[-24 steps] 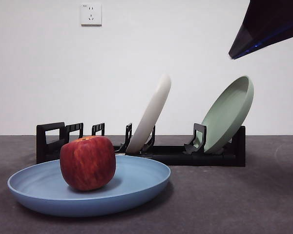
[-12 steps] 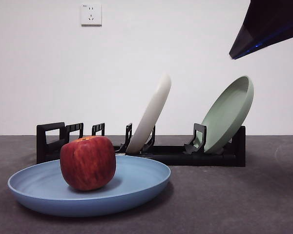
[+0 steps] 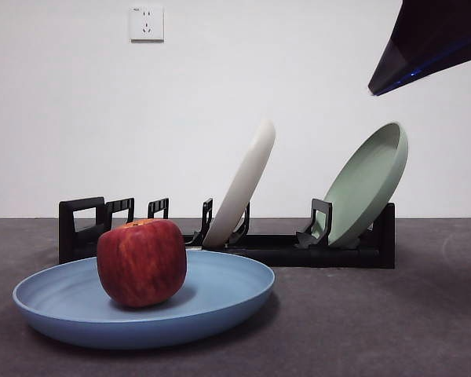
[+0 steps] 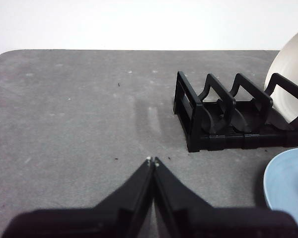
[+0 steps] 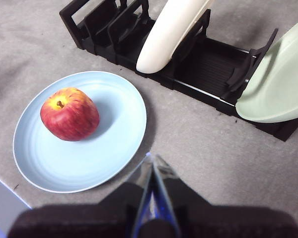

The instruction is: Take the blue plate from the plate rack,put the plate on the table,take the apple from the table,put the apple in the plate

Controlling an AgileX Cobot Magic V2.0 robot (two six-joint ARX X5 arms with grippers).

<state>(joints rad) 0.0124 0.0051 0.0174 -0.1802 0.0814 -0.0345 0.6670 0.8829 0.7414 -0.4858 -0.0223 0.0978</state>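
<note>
one apple (image 3: 141,262) on one blue plate (image 3: 220,294); rack (image 3: 298,250) holds two plates, perhaps more; both pincers closed, empty.

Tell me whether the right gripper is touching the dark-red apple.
Apart. The right wrist view shows the right gripper with bare light-blue round plate between it and the dark-red apple.

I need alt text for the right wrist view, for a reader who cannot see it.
A red apple sits in a blue plate on the grey table. Behind them, a black plate rack holds a cream plate and a green plate. The right end effector is shut and empty, above the table.
</note>
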